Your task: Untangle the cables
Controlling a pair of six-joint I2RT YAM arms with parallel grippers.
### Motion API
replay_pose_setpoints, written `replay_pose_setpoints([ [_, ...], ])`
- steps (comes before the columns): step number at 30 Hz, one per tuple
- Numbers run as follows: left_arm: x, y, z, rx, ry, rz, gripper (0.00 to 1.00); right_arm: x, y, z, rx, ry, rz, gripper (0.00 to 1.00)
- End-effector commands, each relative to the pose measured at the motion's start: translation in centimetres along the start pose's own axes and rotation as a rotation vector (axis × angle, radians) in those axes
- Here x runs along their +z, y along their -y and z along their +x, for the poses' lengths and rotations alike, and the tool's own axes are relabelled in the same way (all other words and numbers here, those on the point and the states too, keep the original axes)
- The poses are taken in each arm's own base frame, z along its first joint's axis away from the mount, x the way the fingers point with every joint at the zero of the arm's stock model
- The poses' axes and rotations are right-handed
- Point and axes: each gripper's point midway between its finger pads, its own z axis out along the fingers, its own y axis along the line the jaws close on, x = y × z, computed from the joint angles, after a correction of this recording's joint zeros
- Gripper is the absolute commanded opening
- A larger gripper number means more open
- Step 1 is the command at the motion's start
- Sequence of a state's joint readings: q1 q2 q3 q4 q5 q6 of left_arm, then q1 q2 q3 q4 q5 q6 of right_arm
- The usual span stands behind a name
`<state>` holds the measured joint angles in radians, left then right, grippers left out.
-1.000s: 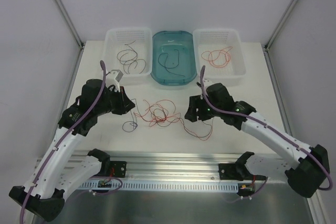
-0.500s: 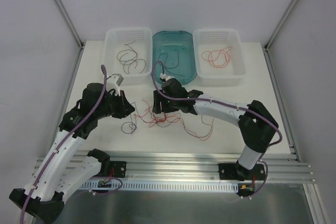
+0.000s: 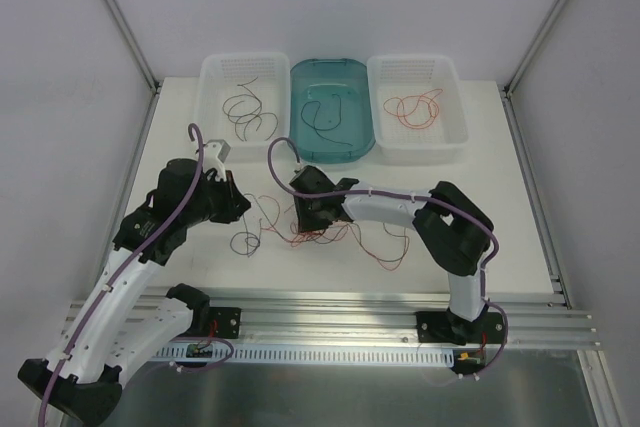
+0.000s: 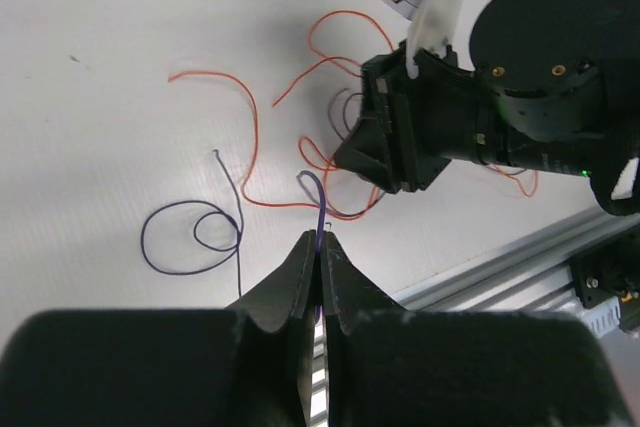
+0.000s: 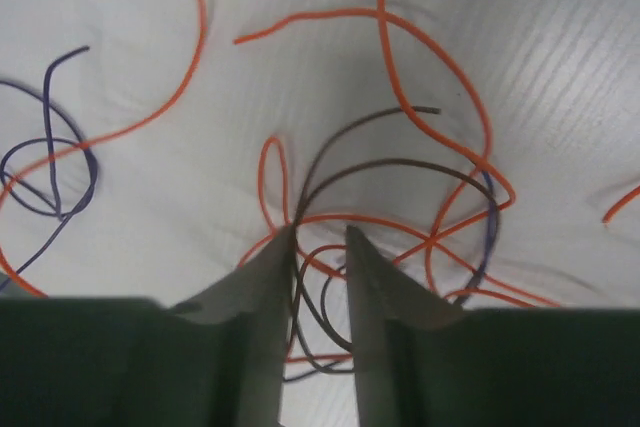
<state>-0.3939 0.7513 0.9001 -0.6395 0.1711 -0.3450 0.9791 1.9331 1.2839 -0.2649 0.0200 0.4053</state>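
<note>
A tangle of thin red-orange, dark brown and blue cables point(image 3: 335, 232) lies mid-table. My left gripper point(image 3: 241, 209) sits at its left edge, shut on a blue cable point(image 4: 317, 209) that runs from its tips point(image 4: 320, 237) towards the tangle. Another blue cable is coiled in a loop point(image 4: 190, 237) on the table beside it. My right gripper point(image 3: 308, 221) is down on the tangle's left part. In the right wrist view its jaws point(image 5: 320, 232) are open by a narrow gap, with a dark brown cable point(image 5: 395, 169) and red-orange strands point(image 5: 440, 137) passing between the fingers.
Three bins stand along the back. A white basket point(image 3: 245, 60) holds dark brown cables, a teal bin point(image 3: 332, 64) holds a dark cable, and a white basket point(image 3: 412, 60) holds red-orange cables. The right arm point(image 3: 455, 222) folds over the table's right half. A metal rail point(image 3: 330, 302) runs along the near edge.
The right arm swung left from the tangle's right side onto its left part, and its jaws narrowed. The left gripper stayed shut on the blue cable, barely moving.
</note>
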Motion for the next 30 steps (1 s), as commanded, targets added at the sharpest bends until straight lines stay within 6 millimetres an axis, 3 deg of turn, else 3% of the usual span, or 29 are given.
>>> replay_pose_setpoints([
  [1, 0.4, -2.3, -0.5, 0.004, 0.044, -0.126, 0.00, -1.1, 1.7, -0.2, -0.003, 0.011, 0.079, 0.26],
  [2, 0.3, -2.7, -0.6, 0.004, 0.053, -0.149, 0.00, -1.6, 2.1, -0.2, -0.007, 0.020, 0.086, 0.15],
  [3, 0.2, -3.4, -0.8, 0.002, 0.067, -0.188, 0.00, -1.7, 3.9, 0.6, 0.002, 0.006, 0.119, 0.10],
  [5, -0.4, -5.2, -1.4, -0.004, 0.108, -0.292, 0.00, -3.8, 5.2, -0.2, 0.012, 0.055, 0.133, 0.02],
  [6, -0.7, -6.0, -1.6, -0.008, 0.124, -0.335, 0.00, -4.2, 7.6, 0.7, 0.021, 0.041, 0.178, 0.01],
  [7, -1.4, -7.1, -2.1, -0.015, 0.160, -0.404, 0.00, -6.4, 8.5, -0.3, 0.026, 0.099, 0.195, 0.01],
  [9, -2.3, -8.4, -2.6, -0.021, 0.185, -0.483, 0.00, -8.5, 12.0, -0.7, 0.051, 0.138, 0.259, 0.01],
  [10, -2.8, -9.0, -2.8, -0.025, 0.197, -0.518, 0.00, -9.3, 14.4, 0.5, 0.058, 0.126, 0.320, 0.01],
  [11, -3.6, -9.7, -3.4, -0.025, 0.224, -0.575, 0.00, -11.7, 15.2, -0.4, 0.079, 0.190, 0.313, 0.01],
  [13, -4.6, -10.6, -3.8, -0.030, 0.245, -0.635, 0.00, -14.1, 19.8, 0.3, 0.141, 0.201, 0.400, 0.01],
  [14, -5.3, -11.1, -4.3, -0.033, 0.266, -0.671, 0.00, -17.0, 21.8, -0.9, 0.207, 0.289, 0.414, 0.01],
  [16, -6.1, -11.8, -4.6, -0.034, 0.280, -0.716, 0.00, -20.0, 24.2, -0.5, 0.241, 0.327, 0.457, 0.01],
  [17, -6.6, -12.0, -5.0, -0.035, 0.298, -0.740, 0.00, -21.9, 26.3, -0.8, 0.310, 0.370, 0.496, 0.01],
  [18, -6.9, -12.2, -5.1, -0.034, 0.302, -0.754, 0.00, -24.4, 26.7, -1.2, 0.333, 0.447, 0.491, 0.01],
  [19, -7.0, -12.5, -5.1, -0.026, 0.295, -0.771, 0.00, -25.6, 27.2, -0.8, 0.345, 0.455, 0.488, 0.01],
  [20, -7.3, -12.7, -5.4, -0.032, 0.302, -0.784, 0.00, -27.7, 28.7, -1.2, 0.403, 0.507, 0.519, 0.01],
  [23, -7.8, -12.9, -5.8, -0.041, 0.314, -0.806, 0.00, -31.5, 29.1, -1.5, 0.451, 0.600, 0.507, 0.01],
  [26, -7.2, -12.0, -6.0, -0.052, 0.307, -0.751, 0.00, -32.0, 27.5, -2.4, 0.437, 0.618, 0.414, 0.01],
  [27, -6.9, -11.7, -6.1, -0.052, 0.300, -0.727, 0.00, -31.5, 26.1, -3.0, 0.416, 0.610, 0.326, 0.02],
  [30, -6.1, -10.1, -6.4, -0.045, 0.274, -0.634, 0.00, -29.3, 24.5, -3.3, 0.401, 0.561, 0.199, 0.03],
])
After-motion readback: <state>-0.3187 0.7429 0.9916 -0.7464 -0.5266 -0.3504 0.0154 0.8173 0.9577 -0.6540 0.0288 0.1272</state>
